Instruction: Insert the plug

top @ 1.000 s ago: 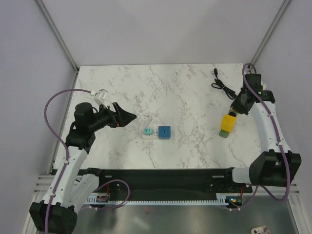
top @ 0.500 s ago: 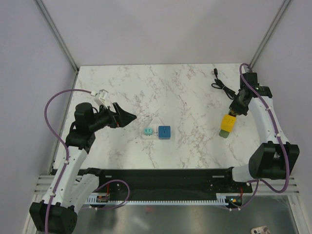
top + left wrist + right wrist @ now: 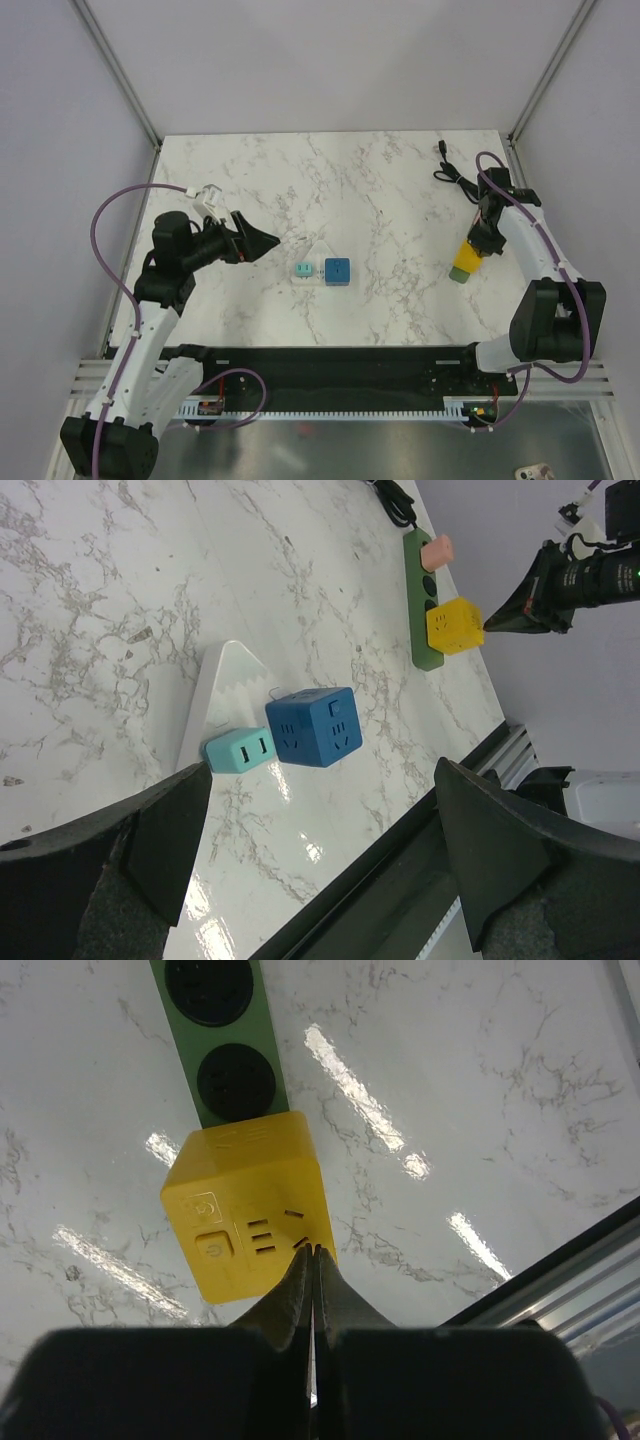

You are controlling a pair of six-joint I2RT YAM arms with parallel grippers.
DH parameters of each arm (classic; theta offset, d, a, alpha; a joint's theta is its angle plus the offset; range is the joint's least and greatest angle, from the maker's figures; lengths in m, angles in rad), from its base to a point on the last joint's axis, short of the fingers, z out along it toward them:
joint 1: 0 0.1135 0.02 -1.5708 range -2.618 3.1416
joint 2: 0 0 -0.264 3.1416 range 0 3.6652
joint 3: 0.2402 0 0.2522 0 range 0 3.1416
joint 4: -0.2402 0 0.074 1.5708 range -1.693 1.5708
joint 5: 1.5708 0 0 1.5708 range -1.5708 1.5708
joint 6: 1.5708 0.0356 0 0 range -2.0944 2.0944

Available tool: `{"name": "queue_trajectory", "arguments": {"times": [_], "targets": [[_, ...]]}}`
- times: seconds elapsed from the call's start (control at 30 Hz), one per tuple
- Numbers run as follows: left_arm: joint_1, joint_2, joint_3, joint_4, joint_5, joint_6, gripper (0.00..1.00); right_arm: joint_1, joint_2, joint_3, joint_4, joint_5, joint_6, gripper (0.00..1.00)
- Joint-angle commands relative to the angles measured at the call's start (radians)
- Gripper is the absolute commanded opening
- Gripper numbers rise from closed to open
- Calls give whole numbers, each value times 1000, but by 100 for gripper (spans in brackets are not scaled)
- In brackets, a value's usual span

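Fingers (image 3: 290,1300) of the right pincer (image 3: 315,1252) fill the foot of the right wrist view as a dark blur. They are pressed together with nothing between them, and their tips come to the lower edge of the yellow cube plug (image 3: 250,1210); whether they touch it cannot be told. The cube sits on the near end of the green power strip (image 3: 225,1050), which shows two round sockets and is cut off at the top of that view. From above, cube and arm hide most of the strip, and whether the cube is fully seated cannot be told. The right arm reaches along the right edge of the bench (image 3: 400,180), wrist bent down over the cube, with a black cable (image 3: 455,175) coiled just beyond. The left arm is raised at the left side, its pincer (image 3: 268,240) spread wide and aimed at the blue cube (image 3: 337,270) and teal adapter (image 3: 301,270), which sit slightly apart on a white triangular plate (image 3: 318,250).
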Motion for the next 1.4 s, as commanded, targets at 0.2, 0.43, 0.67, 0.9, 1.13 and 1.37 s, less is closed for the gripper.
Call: {"name": "queue_trajectory", "arguments": {"times": [0.2, 0.43, 0.67, 0.9, 1.13, 1.37], "targets": [[3, -22, 4, 5, -27, 44, 100, -2, 3, 222, -80, 13, -24, 0], [3, -19, 2, 2, -33, 47, 100, -5, 44, -28, 72, 0, -19, 0], [4, -19, 5, -6, -45, 54, 100, -5, 42, -12, 81, 21, -43, 0], [5, -19, 7, -7, -48, 55, 100, -5, -13, 108, 12, 9, -66, 0], [3, -10, 8, -9, -57, 57, 100, -4, -2, -37, 142, -103, -66, 0], [4, -1, 11, -21, -88, 64, 100, -5, 35, -38, 141, -42, -66, 0]]}}
